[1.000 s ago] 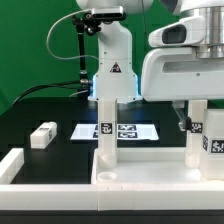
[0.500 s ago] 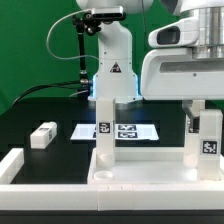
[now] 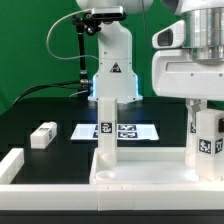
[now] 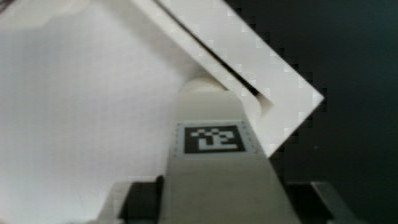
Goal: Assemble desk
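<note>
The desk's white tabletop panel (image 3: 140,170) lies flat at the front, its rim up. One square white leg (image 3: 105,125) stands upright in the panel's far corner on the exterior view's left. A second tagged leg (image 3: 207,142) stands upright at the panel's corner on the right, and my gripper (image 3: 203,116) is shut on its upper part. In the wrist view that leg (image 4: 221,160) runs between my two dark fingers (image 4: 146,202) toward the panel's corner (image 4: 299,98). A third leg (image 3: 43,135) lies loose on the black table at the left.
The marker board (image 3: 118,131) lies flat on the table behind the panel. A long white border bar (image 3: 12,165) runs along the front left. The arm's white base (image 3: 112,70) stands at the back, before a green backdrop.
My jaws have closed from wide open onto the right leg. The gripper has turned in place. The other parts have not moved.
</note>
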`<state>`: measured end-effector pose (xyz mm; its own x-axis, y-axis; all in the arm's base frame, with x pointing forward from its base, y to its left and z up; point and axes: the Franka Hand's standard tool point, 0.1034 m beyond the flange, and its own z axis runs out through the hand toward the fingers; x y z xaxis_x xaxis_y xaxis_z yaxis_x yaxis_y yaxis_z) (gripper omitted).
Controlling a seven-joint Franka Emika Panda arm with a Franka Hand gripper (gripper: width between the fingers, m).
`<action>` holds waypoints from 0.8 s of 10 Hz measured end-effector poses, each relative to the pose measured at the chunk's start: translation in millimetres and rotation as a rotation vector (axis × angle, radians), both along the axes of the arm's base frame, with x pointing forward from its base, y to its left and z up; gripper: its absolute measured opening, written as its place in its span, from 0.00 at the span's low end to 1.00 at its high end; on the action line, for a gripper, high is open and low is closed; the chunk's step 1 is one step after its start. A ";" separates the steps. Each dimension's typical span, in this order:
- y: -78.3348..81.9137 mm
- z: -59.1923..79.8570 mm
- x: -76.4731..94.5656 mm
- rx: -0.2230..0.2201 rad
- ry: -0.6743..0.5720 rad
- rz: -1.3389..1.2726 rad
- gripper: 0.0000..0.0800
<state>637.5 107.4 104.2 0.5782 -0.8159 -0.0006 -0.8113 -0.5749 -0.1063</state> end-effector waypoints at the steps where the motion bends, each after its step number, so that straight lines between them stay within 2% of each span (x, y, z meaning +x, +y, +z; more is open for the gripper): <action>1: -1.0 0.1 0.3 0.027 0.007 -0.095 0.36; 3: -0.6 0.1 1.9 0.088 0.026 -0.452 0.36; 4: -0.2 0.2 2.3 0.099 0.041 -0.585 0.36; 6: -0.2 0.0 2.5 0.112 0.060 -0.680 0.36; 8: 0.3 -0.5 2.2 0.108 0.057 -0.636 0.36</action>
<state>639.7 107.6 103.6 -0.0213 -0.9927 -0.1186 -0.9960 0.0313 -0.0832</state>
